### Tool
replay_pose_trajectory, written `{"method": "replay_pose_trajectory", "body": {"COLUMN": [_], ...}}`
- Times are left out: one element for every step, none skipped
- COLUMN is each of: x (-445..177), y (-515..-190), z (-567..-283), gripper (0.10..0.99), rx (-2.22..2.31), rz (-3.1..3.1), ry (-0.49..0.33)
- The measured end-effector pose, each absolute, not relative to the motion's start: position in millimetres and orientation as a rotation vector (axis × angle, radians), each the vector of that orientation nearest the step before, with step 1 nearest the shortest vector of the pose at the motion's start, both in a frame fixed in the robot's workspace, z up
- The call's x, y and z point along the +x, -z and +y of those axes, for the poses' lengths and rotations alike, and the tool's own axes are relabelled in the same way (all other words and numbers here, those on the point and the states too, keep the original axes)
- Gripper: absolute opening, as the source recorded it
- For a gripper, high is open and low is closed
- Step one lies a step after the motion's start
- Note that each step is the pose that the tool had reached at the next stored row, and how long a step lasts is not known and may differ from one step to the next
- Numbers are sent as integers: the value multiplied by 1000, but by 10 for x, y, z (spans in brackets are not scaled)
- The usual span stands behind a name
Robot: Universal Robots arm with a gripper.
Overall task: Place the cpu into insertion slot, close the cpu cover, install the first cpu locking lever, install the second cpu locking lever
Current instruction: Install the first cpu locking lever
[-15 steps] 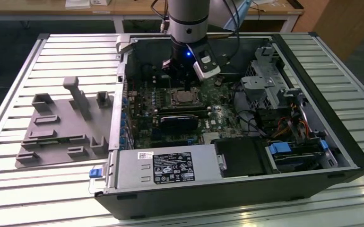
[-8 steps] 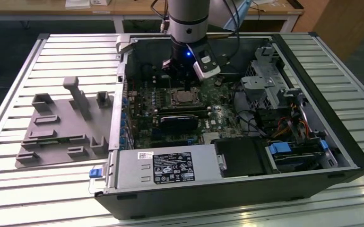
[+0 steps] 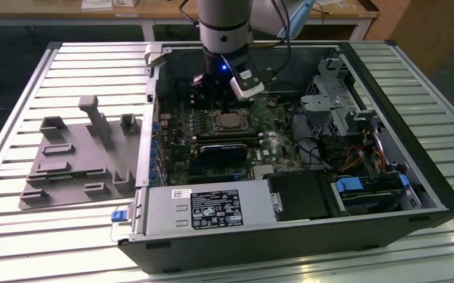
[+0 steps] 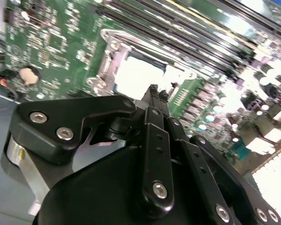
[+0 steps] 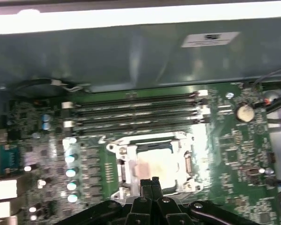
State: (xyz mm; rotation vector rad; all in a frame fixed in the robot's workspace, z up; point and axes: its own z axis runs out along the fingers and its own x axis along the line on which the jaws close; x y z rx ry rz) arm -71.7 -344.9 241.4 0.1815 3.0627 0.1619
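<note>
Silver-grey metal catches the light at the middle of the green circuit board: the cpu lies flat inside the insertion slot, its top showing through the window of the cpu cover. The cover's thin frame seems to lie down around the chip, so seating looks done. Whether either locking lever is hooked cannot be told.

The gripper hangs just above one edge of the insertion slot. Its fingers are pressed together with nothing between them. In the second wrist view the tips sit close over the slot's rim; contact cannot be judged.

The chip is probably light, stiff and thin, with a slick lid and delicate contacts underneath. It would best be taken by two opposite edges and kept level. The cover looks like springy sheet metal on a hinge. It would suit a push on the frame bar, not on the window.
</note>
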Motion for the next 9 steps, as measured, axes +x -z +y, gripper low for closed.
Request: {"method": "replay_pose_trajectory", "body": {"x": [-750, -783, -819, -855, -890, -931, -966, -995, -1017], "y": [-2414, -2415, -2415, -2414, -2415, -2415, -2414, -2414, -2414], "z": [-3449, -3449, -3449, -3448, -3448, -3448, -3448, -3448, -3448], "gripper": [102, 102, 102, 102, 102, 102, 102, 102, 102], "rx": [182, 181, 181, 182, 182, 182, 182, 182, 182], "rz": [3063, 3063, 3062, 3062, 3062, 3062, 3062, 3061, 3061], "ry": [-162, -162, -162, -162, -162, -162, -162, -162, -162]}}
